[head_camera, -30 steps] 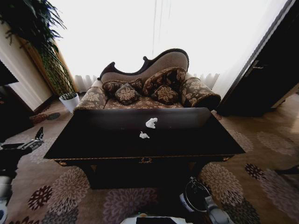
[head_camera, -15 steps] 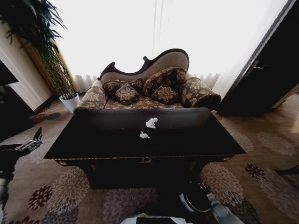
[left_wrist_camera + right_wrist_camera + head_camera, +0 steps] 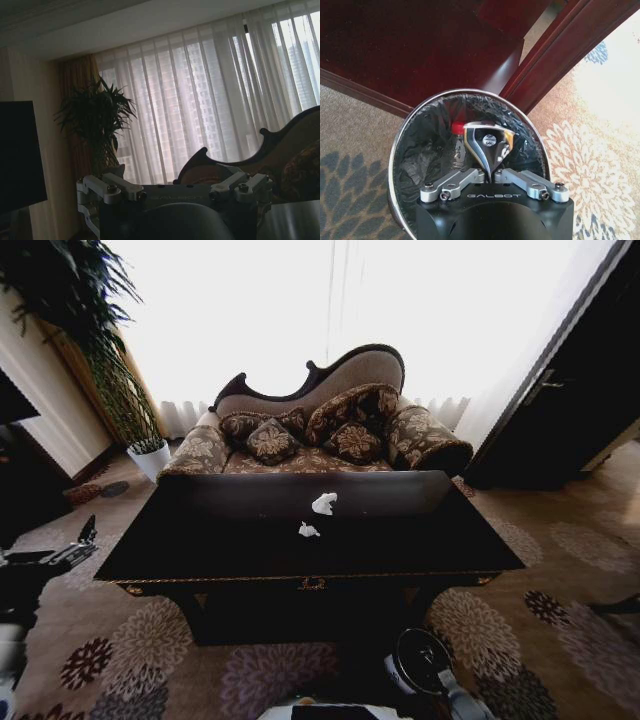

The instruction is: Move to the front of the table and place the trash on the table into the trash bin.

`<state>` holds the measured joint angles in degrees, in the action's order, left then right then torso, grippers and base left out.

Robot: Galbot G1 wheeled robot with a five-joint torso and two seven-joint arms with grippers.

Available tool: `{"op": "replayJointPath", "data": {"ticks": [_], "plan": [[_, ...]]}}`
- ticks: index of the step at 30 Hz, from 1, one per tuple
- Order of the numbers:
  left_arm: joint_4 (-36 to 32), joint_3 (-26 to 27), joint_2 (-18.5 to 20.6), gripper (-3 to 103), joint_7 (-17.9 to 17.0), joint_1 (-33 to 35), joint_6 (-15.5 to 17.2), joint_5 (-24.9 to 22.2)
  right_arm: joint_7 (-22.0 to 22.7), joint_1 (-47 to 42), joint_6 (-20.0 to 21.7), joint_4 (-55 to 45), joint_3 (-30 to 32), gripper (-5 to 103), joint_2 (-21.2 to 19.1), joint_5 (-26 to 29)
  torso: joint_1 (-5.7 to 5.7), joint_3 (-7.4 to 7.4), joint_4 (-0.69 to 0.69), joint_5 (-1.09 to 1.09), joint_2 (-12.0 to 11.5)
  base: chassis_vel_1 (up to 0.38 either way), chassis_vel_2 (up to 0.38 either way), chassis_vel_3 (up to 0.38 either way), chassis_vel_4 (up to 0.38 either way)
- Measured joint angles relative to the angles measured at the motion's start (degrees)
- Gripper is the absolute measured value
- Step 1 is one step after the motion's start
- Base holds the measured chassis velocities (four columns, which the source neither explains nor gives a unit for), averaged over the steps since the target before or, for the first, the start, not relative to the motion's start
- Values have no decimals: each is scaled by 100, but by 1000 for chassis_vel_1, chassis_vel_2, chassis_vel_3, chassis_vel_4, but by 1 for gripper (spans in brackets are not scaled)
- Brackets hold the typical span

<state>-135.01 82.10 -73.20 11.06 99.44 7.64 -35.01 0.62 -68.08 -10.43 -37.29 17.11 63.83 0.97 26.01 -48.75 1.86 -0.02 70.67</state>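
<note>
Trash is seen in two places. Two small lumpy white paper bits are left on the black table (image 3: 200,540): one paper bit (image 3: 324,503) lies near the middle of the shiny surface, and the other paper bit (image 3: 308,530) lies just in front of it, a little to the left. They are apart from each other.

The trash bin (image 3: 402,150) is seen from above in the right wrist view. It is round, with a thin metal rim and a black bag inside. It stands on the flowered carpet (image 3: 150,640), just beside a dark red-brown wooden leg of the table. A clear plastic bottle with a red cap (image 3: 458,129) lies inside the bin.

The right gripper (image 3: 486,150) is held right over the open bin. Its fingers are closed together on a small dark shiny object (image 3: 490,140), which is held above the bottle. In the head view the bin (image 3: 420,662) is found low down, in front of the table and to the right.

The left gripper (image 3: 70,552) is held out at the left side, well apart from the table. Its fingers stand wide open.

A patterned sofa (image 3: 330,430) with cushions is seen behind the table, and a tall green plant (image 3: 110,370) stands to the left
</note>
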Motion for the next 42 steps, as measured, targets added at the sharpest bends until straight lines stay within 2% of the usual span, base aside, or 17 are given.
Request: {"op": "replayJointPath", "data": {"ticks": [2, 6, 7, 9, 12, 15, 18, 21, 22, 24, 26, 28, 31, 32, 36, 42], "plan": [[-2, 7, 5, 100, 0, 3, -1, -6, 0, -10, 11, -22, -2, 7, -1, 16, 0, 0, 0, 0, 0, 0, 0, 0, 0], [-21, 6, 10, 100, 0, 7, -2, -17, -16, -96, 29, -147, 1, 29, -23, 78, 0, 0, 0, 0, 0, 0, 0, 0, 0], [-21, 6, 10, 100, 0, 7, -2, -17, -16, -96, 29, -147, 1, 29, -23, 78, 0, 0, 0, 0, 0, 0, 0, 0, 0], [-29, -17, -1, 100, 0, 4, -2, -15, -62, -165, 29, -249, 19, 39, -27, 116, 0, 0, 0, 0, 0, 0, 0, 0, 0], [-34, -30, -6, 100, 0, -5, -2, -13, -167, -292, 29, -418, 71, 45, -30, 143, 0, 0, -1, 0, 0, 0, 0, 0, 0], [-13, -51, -6, 100, 0, -46, -2, -11, -452, -618, 53, -892, 222, 61, -55, 152, 0, 0, 0, 0, 0, 0, 0, 0, 0], [11, -90, -14, 100, 1, -86, -2, -2, -653, -888, 104, -1323, 347, 67, -97, 157, 0, 0, 0, 1, 0, 0, 0, 0, 0], [54, -183, -43, 100, 2, -189, -2, 34, -892, -1373, 149, -2008, 524, 84, -188, 267, 0, 0, 0, 0, 0, 0, 0, 0, 0], [54, -183, -43, 100, 2, -189, -2, 34, -892, -1373, 149, -2008, 524, 84, -188, 267, 0, 0, 0, 0, 0, 0, 0, 0, 0], [101, -285, -55, 100, 8, -299, -4, 95, -1023, -1773, -53, -2427, 678, 95, -306, 278, 0, 0, 1, 0, 0, 0, 0, 0, 0], [126, -327, -62, 100, 8, -347, -4, 108, -1057, -1927, -172, -2591, 770, 95, -350, 259, 0, 0, 1, -1, 0, 0, 0, 0, 0], [194, -407, -69, 100, 10, -438, -10, 143, -1145, -2283, -260, -3019, 965, 99, -399, 275, 0, 0, -1, -1, 0, 0, 0, 0, 0], [358, -519, -68, 100, 18, -613, -34, 197, -1279, -2979, -185, -3938, 1349, 100, -298, 416, 0, 0, 1, -1, 0, 0, 0, 0, 0], [358, -519, -68, 100, 18, -613, -34, 197, -1279, -2979, -185, -3938, 1349, 100, -298, 416, 0, 0, 1, -1, 0, 0, 0, 0, 0], [627, -697, -79, 100, 29, -938, -55, 219, -1376, -3932, 15, -5396, 1909, 100, 137, 672, -1, 0, 3, -2, -1, 0, 0, 0, 0], [792, -825, -92, 100, 33, -1095, -62, 243, -1539, -4410, 38, -6186, 2443, 100, 331, 767, 0, 0, 0, -2, 0, 0, 0, 0, 0]]}}
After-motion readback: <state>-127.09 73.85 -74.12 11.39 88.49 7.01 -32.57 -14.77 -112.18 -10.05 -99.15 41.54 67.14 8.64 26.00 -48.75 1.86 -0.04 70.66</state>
